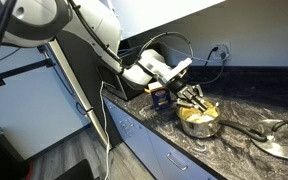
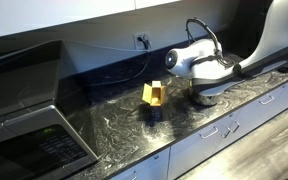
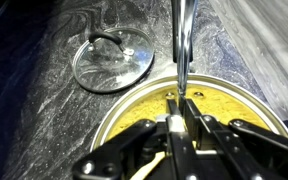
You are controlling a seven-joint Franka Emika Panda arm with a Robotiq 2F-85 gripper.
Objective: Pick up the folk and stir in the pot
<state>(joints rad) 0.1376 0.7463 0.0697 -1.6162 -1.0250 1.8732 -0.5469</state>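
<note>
The pot (image 3: 112,118) is a small shiny steel saucepan with a pale yellow inside. Its thin handle (image 3: 181,40) runs away from me in the wrist view. In an exterior view the pot (image 1: 199,120) stands on the dark marbled counter with its handle (image 1: 246,128) pointing to the right. My gripper (image 3: 179,102) hangs directly over the pot's inside, fingers down, and is shut on a pale fork (image 3: 152,166), seen only as a light strip between the fingers. It also shows in one exterior view (image 1: 194,100) (image 2: 202,92). In the other view the pot is partly hidden behind the arm.
A flat round glass lid (image 3: 114,62) (image 1: 284,140) lies on the counter beside the pot handle. A small dark blue box with yellow flaps (image 1: 159,93) (image 2: 154,94) stands close by. A microwave (image 2: 24,125) sits further along the counter. Cables and a wall socket (image 1: 221,48) are behind the arm.
</note>
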